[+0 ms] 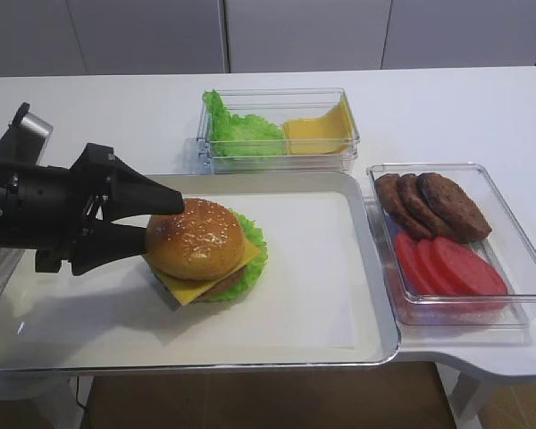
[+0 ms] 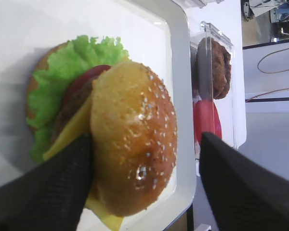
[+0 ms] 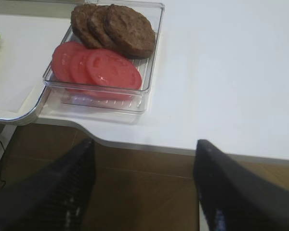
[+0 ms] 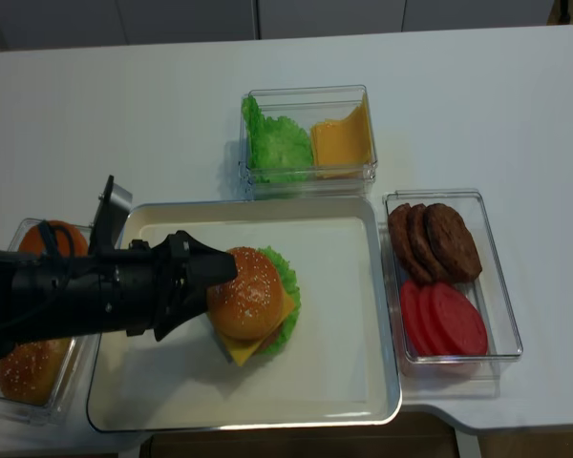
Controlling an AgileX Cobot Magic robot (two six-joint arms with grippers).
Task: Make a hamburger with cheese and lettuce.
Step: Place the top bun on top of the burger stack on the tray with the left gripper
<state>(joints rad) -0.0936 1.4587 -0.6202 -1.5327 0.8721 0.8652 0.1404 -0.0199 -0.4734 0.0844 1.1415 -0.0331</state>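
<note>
One hamburger [image 1: 205, 253] on white tray [image 1: 339, 268], left of centre: sesame top bun [image 1: 195, 239], square yellow cheese [image 1: 189, 288] jutting out at front, brown patty and a red slice under it, frilly lettuce [image 1: 253, 246] fringing the right side, w/ bottom bun edge just visible in left wrist view. Left gripper [image 1: 161, 223] reaching in from left, two black fingers [image 2: 48, 187] parted & straddling the top bun: one finger touching the bun's side in wrist view, the other standing clear of it w/ a gap. Bun resting on the stack, not lifted.

Behind tray, one clear box [image 1: 277, 98]: clump of green leaves [image 1: 237, 134] on left, bent yellow slices [image 1: 320, 132] on right; count of slices unclear. Right of tray, second clear box [image 1: 518, 259]: 3 dark patties [image 1: 429, 204] overlapped at back, 3 red tomato slices [image 1: 447, 266] overlapped at front. Far left in realsense view, third clear container [image 4: 24, 391] w/ 2 spare buns [image 4: 19, 372], partly hidden by the arm.

Right gripper [image 3: 144, 192] off the table's front edge, above brown floor, fingers wide apart, nothing between them.
</note>
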